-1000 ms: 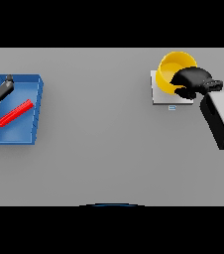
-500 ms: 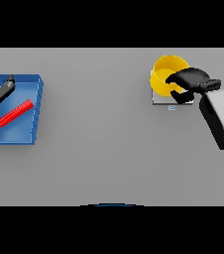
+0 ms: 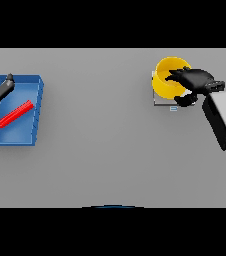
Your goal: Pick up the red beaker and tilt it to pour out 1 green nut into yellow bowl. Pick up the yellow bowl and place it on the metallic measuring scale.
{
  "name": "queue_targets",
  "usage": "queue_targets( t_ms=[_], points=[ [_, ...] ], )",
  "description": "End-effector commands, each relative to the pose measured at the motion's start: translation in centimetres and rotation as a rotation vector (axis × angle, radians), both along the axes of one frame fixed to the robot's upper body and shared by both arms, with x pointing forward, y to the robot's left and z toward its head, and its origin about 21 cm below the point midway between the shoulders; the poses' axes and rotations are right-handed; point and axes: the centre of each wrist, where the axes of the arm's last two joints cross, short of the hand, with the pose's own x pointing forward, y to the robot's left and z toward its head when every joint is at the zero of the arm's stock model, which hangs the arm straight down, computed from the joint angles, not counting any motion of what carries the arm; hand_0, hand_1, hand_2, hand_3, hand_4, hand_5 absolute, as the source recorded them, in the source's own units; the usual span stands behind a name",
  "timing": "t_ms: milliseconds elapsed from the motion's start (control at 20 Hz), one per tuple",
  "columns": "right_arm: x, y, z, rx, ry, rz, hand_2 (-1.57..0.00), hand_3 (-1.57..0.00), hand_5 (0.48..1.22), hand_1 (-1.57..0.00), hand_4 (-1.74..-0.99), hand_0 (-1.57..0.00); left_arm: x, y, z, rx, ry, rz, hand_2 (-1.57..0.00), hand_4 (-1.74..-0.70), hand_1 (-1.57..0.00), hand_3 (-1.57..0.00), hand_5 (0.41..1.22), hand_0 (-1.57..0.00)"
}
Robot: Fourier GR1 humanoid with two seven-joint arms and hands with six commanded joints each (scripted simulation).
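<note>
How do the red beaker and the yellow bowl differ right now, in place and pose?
The red beaker lies on its side in the blue tray at the table's left; the yellow bowl sits upright, mouth up, on the metallic scale at the right. The beaker is long and thin; the bowl is round and wide. The right hand reaches over the bowl's rim, while the left hand is beside the beaker, apart from it. Both rest on something, not held aloft.

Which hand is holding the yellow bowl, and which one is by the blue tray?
The right hand is on the yellow bowl, fingers over its rim, on the scale. The left hand is at the blue tray with the red beaker, not touching the bowl.
</note>
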Motion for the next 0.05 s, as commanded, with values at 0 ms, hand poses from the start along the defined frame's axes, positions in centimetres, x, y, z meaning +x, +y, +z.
queue_targets(
  t_ms=[0],
  points=[
    [-0.02,0.32,-0.18,-0.007,0.001,-0.008,-0.03,-0.15,0.738,-0.02,-1.478,-0.02,-0.11,-0.22,-0.14,0.0,-0.002,-0.01,0.0,-0.73,0.0,0.0,0.665,0.0]
  ],
)
